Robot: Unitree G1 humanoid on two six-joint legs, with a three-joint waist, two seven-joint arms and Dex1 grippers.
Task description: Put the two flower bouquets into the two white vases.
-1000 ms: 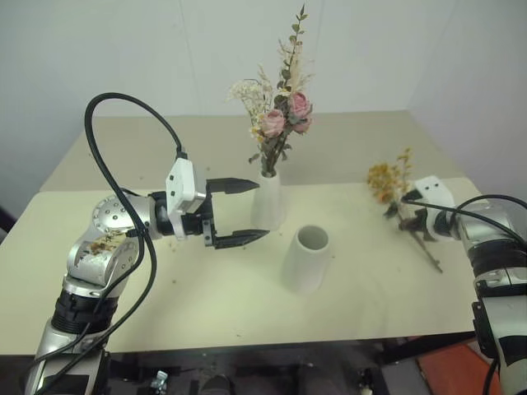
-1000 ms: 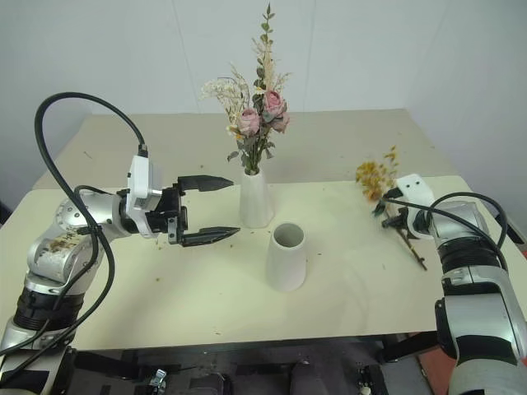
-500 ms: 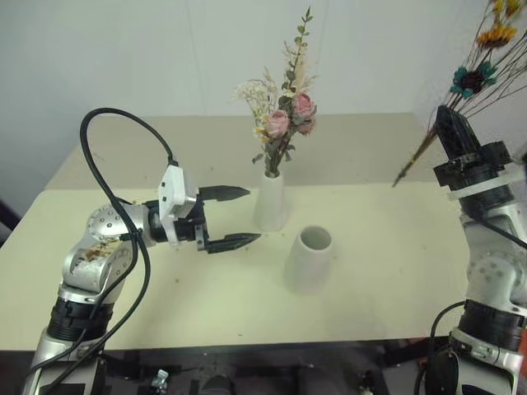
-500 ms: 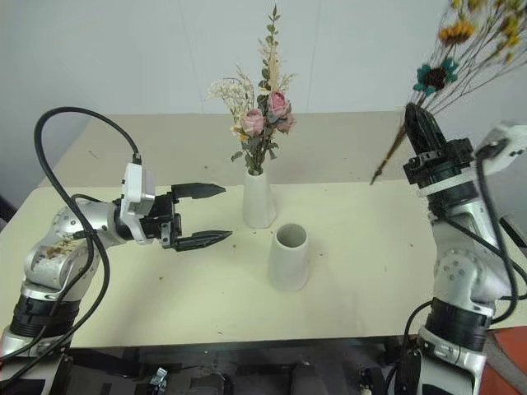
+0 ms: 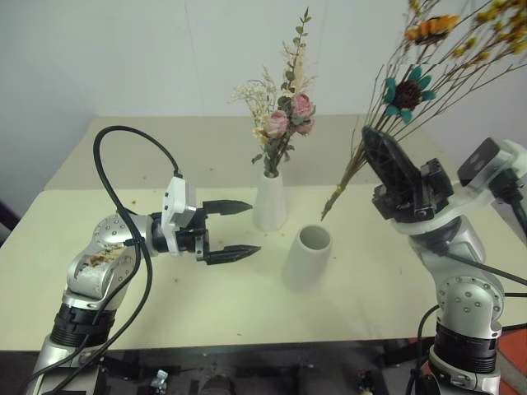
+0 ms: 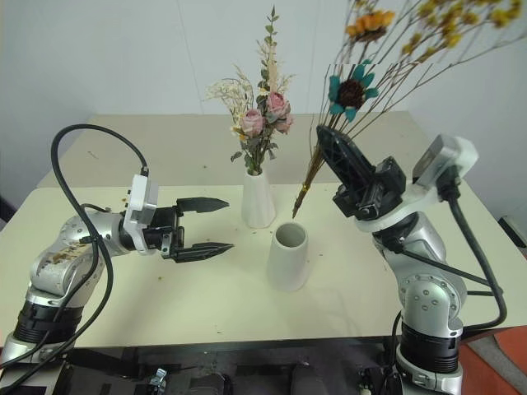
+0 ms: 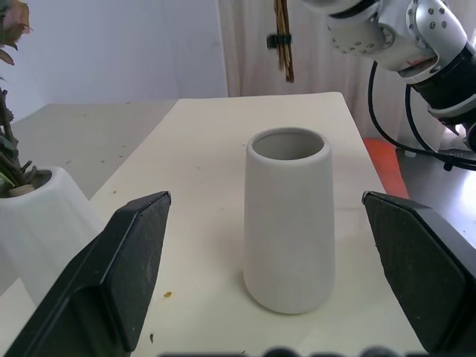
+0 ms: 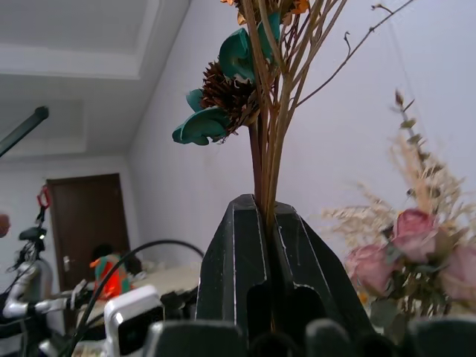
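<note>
- right gripper (image 6: pixel 331 148) clamped on the yellow bouquet (image 6: pixel 387 49), stems hanging over the empty short vase (image 6: pixel 289 255)
- left gripper (image 6: pixel 216 224) spread wide beside it
- rose bouquet (image 6: pixel 259 119) in tall vase (image 6: pixel 257 200)
- table (image 6: pixel 346 284) front edge near

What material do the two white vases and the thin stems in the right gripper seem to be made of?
Shorter vase: probably unglazed ceramic or plaster; matte white with no shine and a thick rim. Tall vase: the same matte white look, likely the same material. Thin stems in the right gripper: brown, stiff and bare like dried twigs, though they could be artificial.
</note>
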